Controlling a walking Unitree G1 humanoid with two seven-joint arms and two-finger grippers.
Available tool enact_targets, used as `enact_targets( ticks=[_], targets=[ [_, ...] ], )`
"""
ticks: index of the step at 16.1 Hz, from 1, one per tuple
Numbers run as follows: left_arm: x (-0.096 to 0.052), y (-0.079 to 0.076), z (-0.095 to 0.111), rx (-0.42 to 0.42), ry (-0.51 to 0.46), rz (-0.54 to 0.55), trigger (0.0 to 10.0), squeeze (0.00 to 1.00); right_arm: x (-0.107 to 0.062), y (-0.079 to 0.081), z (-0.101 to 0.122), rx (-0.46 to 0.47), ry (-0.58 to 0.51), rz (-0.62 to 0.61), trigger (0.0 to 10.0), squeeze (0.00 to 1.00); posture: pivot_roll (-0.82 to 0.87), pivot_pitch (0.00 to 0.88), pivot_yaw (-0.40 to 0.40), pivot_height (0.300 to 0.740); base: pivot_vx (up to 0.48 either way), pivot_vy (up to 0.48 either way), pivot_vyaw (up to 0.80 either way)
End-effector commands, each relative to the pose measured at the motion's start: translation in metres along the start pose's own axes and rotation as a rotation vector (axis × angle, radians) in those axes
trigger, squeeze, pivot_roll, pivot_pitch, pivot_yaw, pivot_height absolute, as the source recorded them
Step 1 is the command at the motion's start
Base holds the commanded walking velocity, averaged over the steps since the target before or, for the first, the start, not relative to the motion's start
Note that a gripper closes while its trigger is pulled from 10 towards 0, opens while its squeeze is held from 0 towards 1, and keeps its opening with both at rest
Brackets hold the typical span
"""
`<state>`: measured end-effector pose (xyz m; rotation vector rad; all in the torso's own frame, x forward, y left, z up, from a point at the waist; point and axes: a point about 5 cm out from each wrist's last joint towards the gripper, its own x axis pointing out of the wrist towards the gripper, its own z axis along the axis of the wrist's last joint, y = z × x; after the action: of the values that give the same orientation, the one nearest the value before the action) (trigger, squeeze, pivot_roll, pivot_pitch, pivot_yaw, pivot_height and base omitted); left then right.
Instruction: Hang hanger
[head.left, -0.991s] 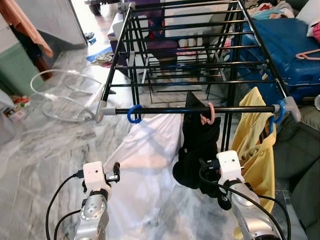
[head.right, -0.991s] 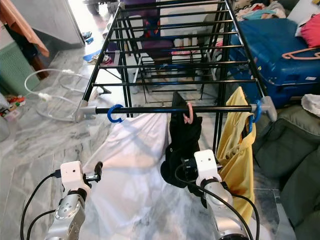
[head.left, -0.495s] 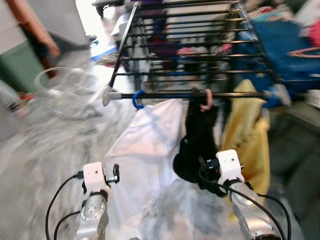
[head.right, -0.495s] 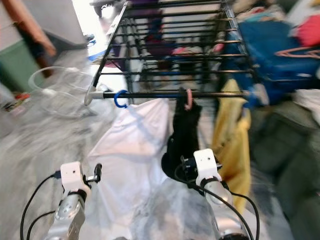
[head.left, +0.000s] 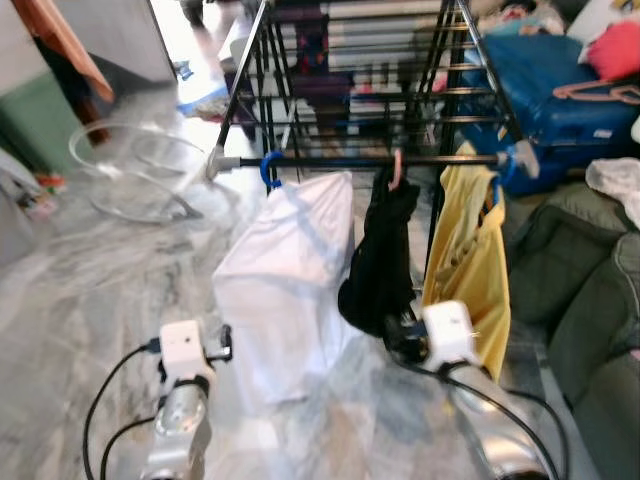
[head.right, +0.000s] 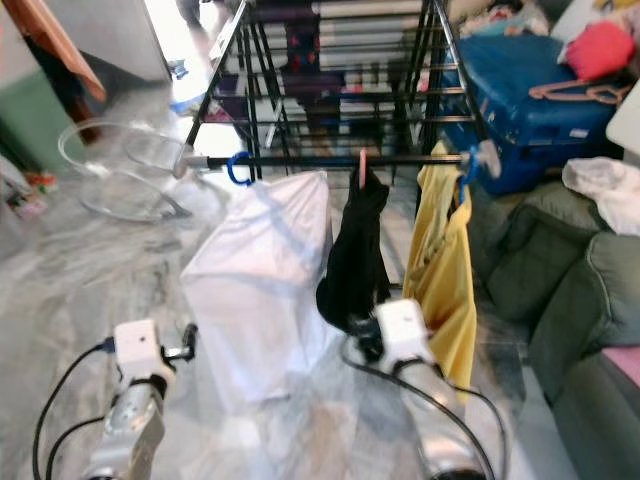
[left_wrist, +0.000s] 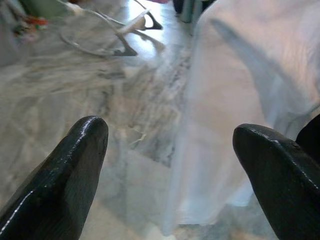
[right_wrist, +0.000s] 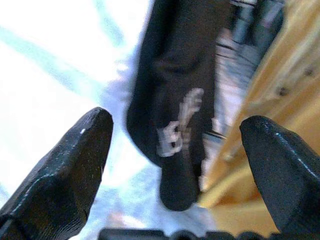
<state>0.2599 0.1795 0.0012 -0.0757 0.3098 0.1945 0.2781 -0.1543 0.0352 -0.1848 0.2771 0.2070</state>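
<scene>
Jaws on both grippers stand spread with nothing between them, as I read it from the wrist cameras. My left gripper (left_wrist: 165, 165) looks across the marble floor (left_wrist: 75, 100) toward the white garment (left_wrist: 260, 100), its 2 black fingers (left_wrist: 65, 170) wide apart. My right gripper (right_wrist: 175, 165) is held low in front of the drying rack (head.left: 350, 60), pointing at the black garment (right_wrist: 175, 115), with the yellow garment (right_wrist: 270, 100) just beside that.

From the head camera, 3 hangers sit on the rack's front rail (head.left: 370, 160). A blue hanger hook (head.left: 268, 168) near the rail's left end carries the white garment (head.left: 285, 270). Toward the middle of the rail, a pink hanger hook (head.left: 397, 168) carries the black garment (head.left: 380, 260). Near the rail's right end another blue hook (head.left: 508, 168) carries the yellow garment (head.left: 468, 260). All 3 garments hang down from the rail toward the floor, and I see my right arm's white wrist block (head.left: 447, 333) in front of the lower edge of the black and yellow ones.

Behind the rack to its right lies a blue suitcase (head.left: 560, 85) with a loose pink hanger (head.left: 600, 92) resting on top. Left of the rack, a white hose (head.left: 130, 170) loops over the floor. The head views are somewhat blurred
</scene>
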Motion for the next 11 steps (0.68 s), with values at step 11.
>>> enact_targets(
  ticks=[11],
  targets=[
    [0.001, 0.004, -0.003, 0.026, 0.013, 0.009, 10.0, 0.00, 0.003, 0.011, 0.003, -0.002, -0.021, 0.078, 10.0, 0.00, -0.13, 0.000, 0.128, 0.740, -0.297, 0.000, 0.12]
  ],
)
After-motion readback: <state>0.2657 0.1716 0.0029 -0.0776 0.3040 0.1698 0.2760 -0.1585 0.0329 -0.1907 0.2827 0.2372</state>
